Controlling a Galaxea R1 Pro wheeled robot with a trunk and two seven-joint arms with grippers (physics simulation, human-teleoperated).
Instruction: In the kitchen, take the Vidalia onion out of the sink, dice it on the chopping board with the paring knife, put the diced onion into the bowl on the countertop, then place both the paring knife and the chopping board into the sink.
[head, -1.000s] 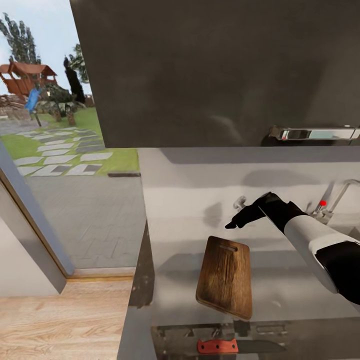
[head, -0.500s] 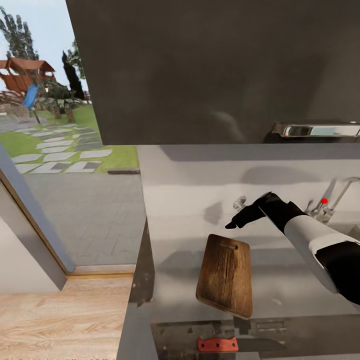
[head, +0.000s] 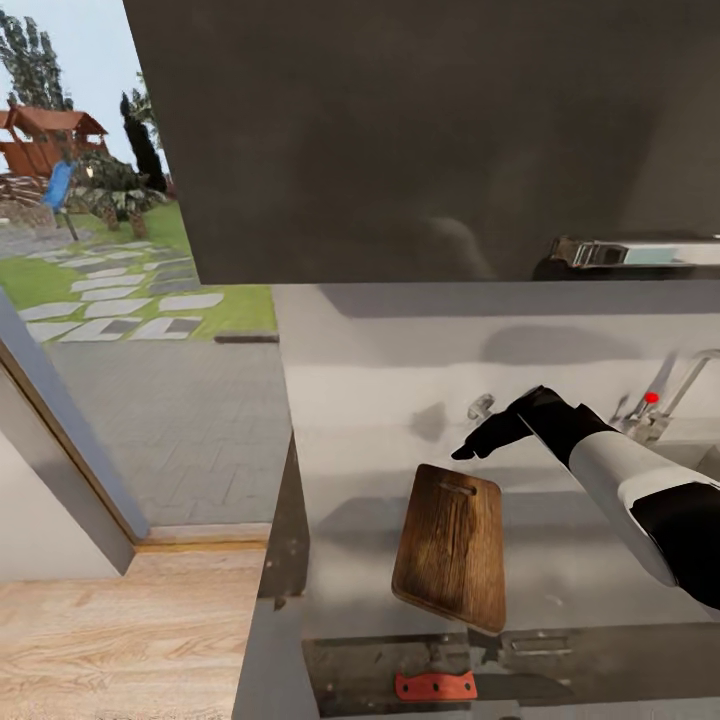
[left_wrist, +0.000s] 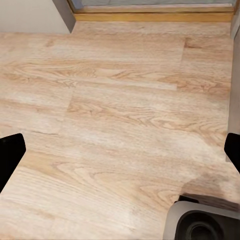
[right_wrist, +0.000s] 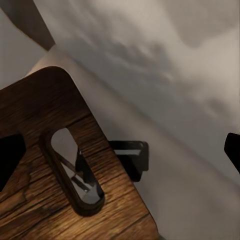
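**Countertop layout, head view**

Chopping board (head: 450, 547) lies flat on countertop (head: 370, 470), slot-handle end toward the back wall. Paring knife (head: 470, 687) sits in front of the board at the counter's front edge, handle left, blade right. Right gripper (head: 468, 449) hangs above the counter just behind the board's handle end. Tap (head: 665, 395) stands far right, behind the arm, with the sink (head: 700, 455) edge beside it. Upper cabinet (head: 430, 140) overhangs the counter. Wood floor (head: 120, 640) and open doorway (head: 120, 380) left of the counter.

My head camera looks down over the counter (head: 560, 560); my right wrist camera sits close above the same chopping board (head: 452, 548); my left wrist camera faces the floor (left_wrist: 115, 110).
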